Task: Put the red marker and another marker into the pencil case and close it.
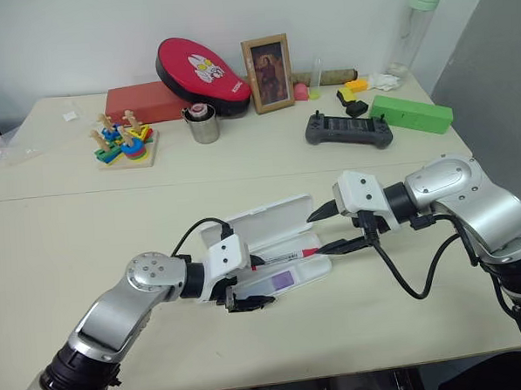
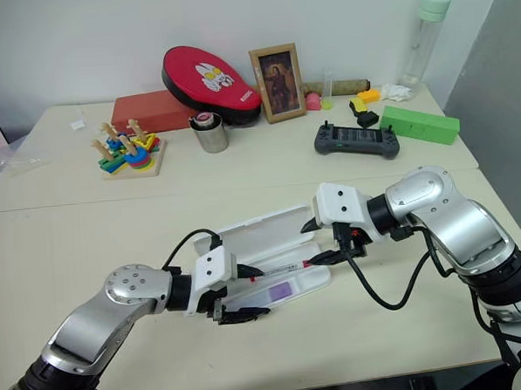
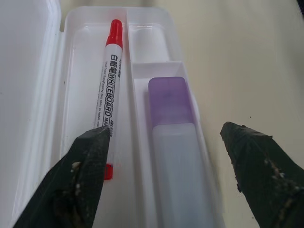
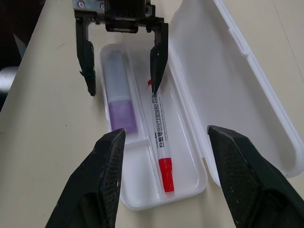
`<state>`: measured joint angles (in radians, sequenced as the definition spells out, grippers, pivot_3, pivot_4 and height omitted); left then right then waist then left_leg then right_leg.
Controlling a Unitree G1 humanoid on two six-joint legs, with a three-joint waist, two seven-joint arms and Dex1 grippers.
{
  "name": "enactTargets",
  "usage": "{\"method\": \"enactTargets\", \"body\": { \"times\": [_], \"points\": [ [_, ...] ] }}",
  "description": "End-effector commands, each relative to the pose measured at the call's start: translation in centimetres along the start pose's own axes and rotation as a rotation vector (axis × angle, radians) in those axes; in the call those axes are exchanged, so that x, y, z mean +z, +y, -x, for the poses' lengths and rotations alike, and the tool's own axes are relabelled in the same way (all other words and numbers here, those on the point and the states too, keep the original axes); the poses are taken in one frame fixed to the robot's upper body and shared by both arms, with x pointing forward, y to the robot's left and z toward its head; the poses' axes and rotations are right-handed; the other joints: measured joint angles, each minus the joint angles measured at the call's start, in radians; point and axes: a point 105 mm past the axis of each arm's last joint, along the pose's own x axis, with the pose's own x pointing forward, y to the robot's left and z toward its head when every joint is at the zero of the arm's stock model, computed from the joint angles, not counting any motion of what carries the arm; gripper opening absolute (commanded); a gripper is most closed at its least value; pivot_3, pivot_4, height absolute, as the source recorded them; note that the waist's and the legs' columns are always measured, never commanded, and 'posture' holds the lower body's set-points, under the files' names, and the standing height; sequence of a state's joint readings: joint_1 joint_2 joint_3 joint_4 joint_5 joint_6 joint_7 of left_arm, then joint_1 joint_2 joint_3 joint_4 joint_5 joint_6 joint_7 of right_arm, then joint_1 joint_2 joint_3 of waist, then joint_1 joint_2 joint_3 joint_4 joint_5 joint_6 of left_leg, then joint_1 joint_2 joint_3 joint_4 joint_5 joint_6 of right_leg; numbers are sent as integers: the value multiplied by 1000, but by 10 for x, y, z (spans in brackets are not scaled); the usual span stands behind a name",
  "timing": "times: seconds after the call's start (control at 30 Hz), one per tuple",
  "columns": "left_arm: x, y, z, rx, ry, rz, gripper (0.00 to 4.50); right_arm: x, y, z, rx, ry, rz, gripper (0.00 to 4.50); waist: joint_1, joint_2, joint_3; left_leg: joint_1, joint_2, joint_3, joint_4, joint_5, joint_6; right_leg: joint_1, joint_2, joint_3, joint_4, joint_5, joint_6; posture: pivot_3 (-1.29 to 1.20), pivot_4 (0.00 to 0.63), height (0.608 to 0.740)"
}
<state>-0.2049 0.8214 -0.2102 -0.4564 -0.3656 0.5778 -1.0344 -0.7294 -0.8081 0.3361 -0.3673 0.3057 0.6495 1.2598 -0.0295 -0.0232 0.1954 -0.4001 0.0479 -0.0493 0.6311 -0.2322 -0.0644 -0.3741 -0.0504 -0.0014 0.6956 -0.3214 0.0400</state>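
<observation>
Back of table [image 1: 69,214] – framed picture [image 1: 267,73], metal cup [image 1: 204,125], green box [image 1: 411,114], black controller [image 1: 349,129].

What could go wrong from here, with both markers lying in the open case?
1. The left gripper straddles the purple highlighter with one finger over the red marker; pulling back carelessly could knock either out of place.
2. The pencil case has its lid wide open; pushing the lid shut may slide the light case across the table.
</observation>
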Motion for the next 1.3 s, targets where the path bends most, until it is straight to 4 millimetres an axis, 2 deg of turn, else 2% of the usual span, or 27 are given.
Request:
{"method": "enactTargets", "body": {
  "times": [0.03,0.37,0.43,0.5,0.57,0.73,1.0,1.3],
  "points": [
    [24,-1,23,27,-41,-61,4494,8,-5,11,-44,-3,33,2877,0,0,0,0,0,0,0,0,0,0,0,0,0,0,0,0,150,740],
    [50,-15,74,45,9,-135,4494,-10,-23,26,-144,74,4,2877,-1,0,0,0,0,0,0,0,0,0,0,0,0,0,0,0,150,740],
    [64,-12,90,93,6,-170,4494,-16,-37,32,-222,102,-10,2877,-1,0,0,0,0,0,0,0,0,0,0,0,0,0,0,0,150,740],
    [78,0,106,182,18,-232,4494,-24,-48,36,-280,131,-22,2877,0,0,0,0,0,0,0,0,0,0,0,0,0,0,0,0,150,740],
    [94,9,114,245,7,-294,4494,-34,-57,39,-330,155,-39,2877,1,0,0,1,0,0,0,0,0,0,0,0,0,0,0,0,150,740],
    [113,15,108,275,-42,-340,4494,-66,-78,53,-474,244,-87,2877,1,0,0,0,-1,1,0,0,0,0,-1,0,-1,0,0,0,150,740],
    [124,15,94,283,-76,-386,4494,-105,-89,71,-599,322,-191,2877,-1,0,0,-1,0,2,-1,0,0,-1,0,2,-2,0,0,0,150,740],
    [125,19,91,270,-72,-396,4494,-127,-94,66,-668,303,-302,2877,-2,0,0,0,0,5,0,0,0,-2,0,6,-1,0,0,0,150,740]
  ]
}}
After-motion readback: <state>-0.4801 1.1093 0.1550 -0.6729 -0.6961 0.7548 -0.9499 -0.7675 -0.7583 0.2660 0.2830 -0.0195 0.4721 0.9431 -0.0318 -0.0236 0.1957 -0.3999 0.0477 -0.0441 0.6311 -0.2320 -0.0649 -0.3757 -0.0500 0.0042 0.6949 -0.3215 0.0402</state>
